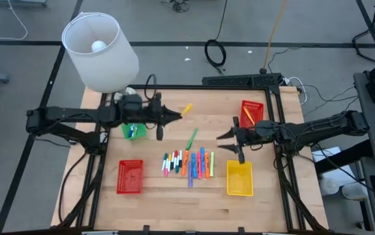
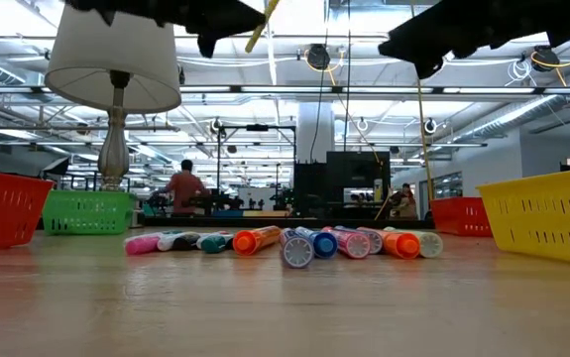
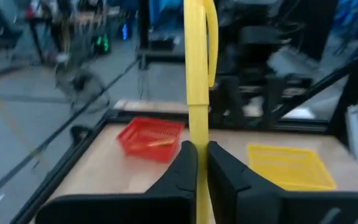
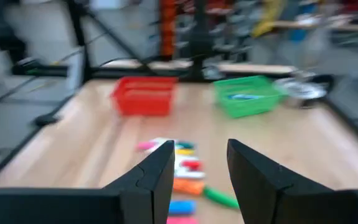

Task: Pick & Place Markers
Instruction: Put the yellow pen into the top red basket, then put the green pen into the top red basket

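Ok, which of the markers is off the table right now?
The yellow marker, clamped in the left gripper and held in the air above the table. All the others lie on the wood, most in the row between the baskets.

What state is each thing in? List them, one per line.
Left claw: shut on the yellow marker, held up off the table.
Right claw: open, empty, above the table.
Row of markers: lying loose on the table.
Green marker: lying apart from the row.
Yellow basket: empty.
Green basket: holds something blue.
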You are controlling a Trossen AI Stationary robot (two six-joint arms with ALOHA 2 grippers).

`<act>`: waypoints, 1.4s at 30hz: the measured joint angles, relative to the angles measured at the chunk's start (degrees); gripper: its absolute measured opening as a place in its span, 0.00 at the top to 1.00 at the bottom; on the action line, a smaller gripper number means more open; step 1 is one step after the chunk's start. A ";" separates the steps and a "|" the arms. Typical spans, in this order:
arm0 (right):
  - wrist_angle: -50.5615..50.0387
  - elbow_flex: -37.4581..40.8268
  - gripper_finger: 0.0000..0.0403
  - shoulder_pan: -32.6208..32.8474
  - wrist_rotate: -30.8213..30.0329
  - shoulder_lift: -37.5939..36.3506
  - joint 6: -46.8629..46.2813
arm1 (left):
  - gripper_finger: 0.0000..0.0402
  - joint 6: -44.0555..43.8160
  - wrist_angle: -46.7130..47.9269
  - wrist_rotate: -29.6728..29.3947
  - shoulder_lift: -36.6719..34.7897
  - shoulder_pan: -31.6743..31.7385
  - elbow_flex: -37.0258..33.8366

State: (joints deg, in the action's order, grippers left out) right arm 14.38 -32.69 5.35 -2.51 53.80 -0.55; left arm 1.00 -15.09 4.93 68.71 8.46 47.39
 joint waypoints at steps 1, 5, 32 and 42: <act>1.99 0.47 0.67 -0.03 -1.77 0.45 -0.08 | 0.97 0.17 -3.53 0.02 0.03 -0.83 -1.98; 14.07 3.54 0.66 -0.01 -3.33 3.73 1.28 | 1.00 2.60 -16.10 1.61 2.31 -4.83 -7.25; 20.67 4.39 0.41 -0.05 -5.35 10.36 5.73 | 0.88 -13.44 12.71 -15.13 9.44 -7.75 0.09; 18.27 4.39 0.41 -0.03 -9.66 7.98 7.03 | 0.37 -21.94 34.32 -7.98 30.52 -5.78 21.14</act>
State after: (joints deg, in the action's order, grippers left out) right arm 32.65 -28.30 5.32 -12.18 61.78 6.48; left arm -20.94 19.23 -3.05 99.23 2.68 68.53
